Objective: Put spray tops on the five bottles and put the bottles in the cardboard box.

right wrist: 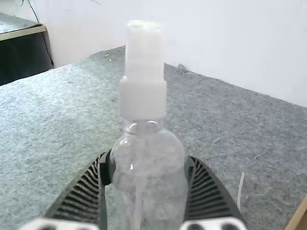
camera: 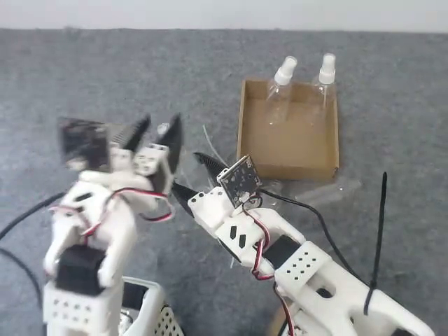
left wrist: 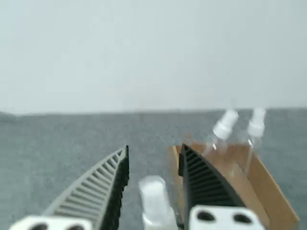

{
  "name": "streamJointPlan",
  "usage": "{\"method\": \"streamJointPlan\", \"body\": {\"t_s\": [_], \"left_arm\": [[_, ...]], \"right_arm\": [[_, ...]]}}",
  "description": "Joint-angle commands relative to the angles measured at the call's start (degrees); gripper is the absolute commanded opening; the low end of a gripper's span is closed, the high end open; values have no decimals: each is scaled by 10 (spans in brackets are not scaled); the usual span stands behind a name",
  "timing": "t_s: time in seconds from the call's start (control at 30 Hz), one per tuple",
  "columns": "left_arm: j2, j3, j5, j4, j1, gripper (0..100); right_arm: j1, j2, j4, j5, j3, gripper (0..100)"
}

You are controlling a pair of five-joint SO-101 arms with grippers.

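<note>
- Looking down in the high view, the cardboard box (camera: 287, 150) lies on the grey counter (camera: 98, 77) at about 1 o'clock from the middle. Inside it, at the far wall, stand a first capped bottle (camera: 281, 91) and a second capped bottle (camera: 324, 84), side by side.
- The left end effector (camera: 162, 120) is at about 10 o'clock, its fingers apart, with a white spray top (camera: 162, 130) between them.
- The right end effector (camera: 185, 171) is near the middle, at about 5 o'clock from the left one, and its fingers point towards 10 o'clock.
- A white part of the robot's arm sits at 7 o'clock, at the edge.
- In the left wrist view, both fingers stand open around the spray top. A gap shows on each side of it, so they do not grip it. The cardboard box with the two capped bottles is farther off.
- In the right wrist view, the right end effector is closed on a clear bottle (right wrist: 144, 177), and both fingers touch its body. The spray top sits on its neck, beyond the fingertips.
</note>
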State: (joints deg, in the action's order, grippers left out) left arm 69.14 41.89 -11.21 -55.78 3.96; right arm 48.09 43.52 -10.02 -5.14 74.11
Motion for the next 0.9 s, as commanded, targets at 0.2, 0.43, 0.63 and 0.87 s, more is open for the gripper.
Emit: {"method": "streamJointPlan", "body": {"t_s": [0.2, 0.43, 0.63, 0.87], "left_arm": [[-3, 8, 30, -3, -33, 126], [3, 74, 55, -4, -32, 126], [4, 18, 65, -40, -32, 126], [4, -39, 64, -70, -72, 131]], "right_arm": [[-12, 0, -14, -6, -7, 6], [-12, 0, -15, -6, -7, 6], [-13, 0, -15, -6, -7, 6], [-26, 5, -9, -6, -10, 6]]}}
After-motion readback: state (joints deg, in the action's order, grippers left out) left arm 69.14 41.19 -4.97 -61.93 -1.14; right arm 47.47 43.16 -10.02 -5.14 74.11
